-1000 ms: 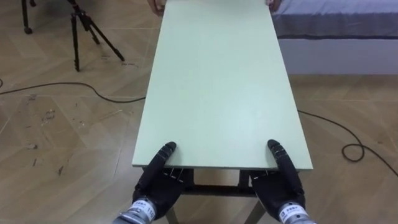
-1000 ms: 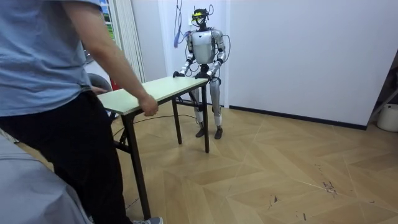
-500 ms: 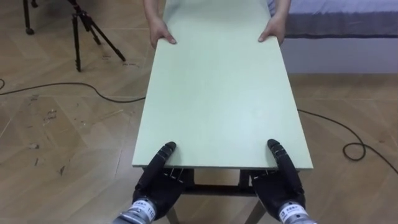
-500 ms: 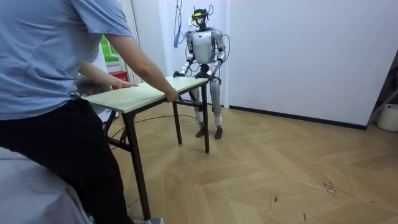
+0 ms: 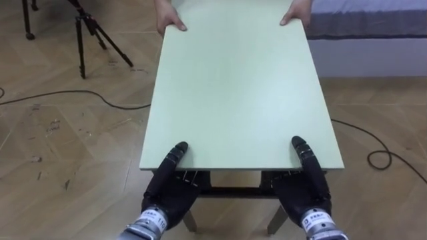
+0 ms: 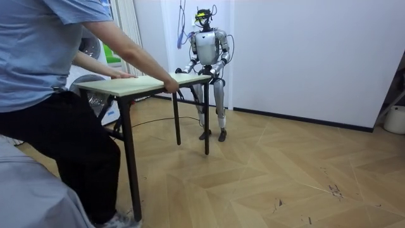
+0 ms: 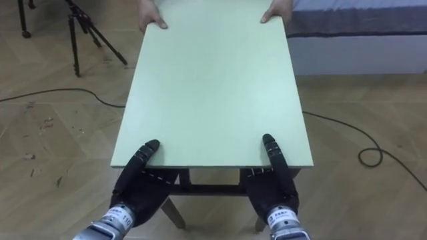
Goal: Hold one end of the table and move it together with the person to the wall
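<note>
A tripod (image 5: 87, 33) stands on the wooden floor (image 5: 67, 147) at the far left. The robot's left hand (image 5: 168, 191) grips the near edge of the pale green table (image 5: 233, 87) by its left corner, with the thumb lying on top and the other fingers reaching under the board to clamp it. The table stretches away from the robot, and at its far end a person's hands (image 5: 169, 20) hold both corners. The right hand (image 5: 305, 191) clamps the near right corner the same way, thumb above, fingers below. A bed (image 5: 373, 27) lies beyond on the right. In the room view the robot stands upright by the white wall (image 6: 304, 50), and the person (image 6: 44, 76) leans in at the opposite end
</note>
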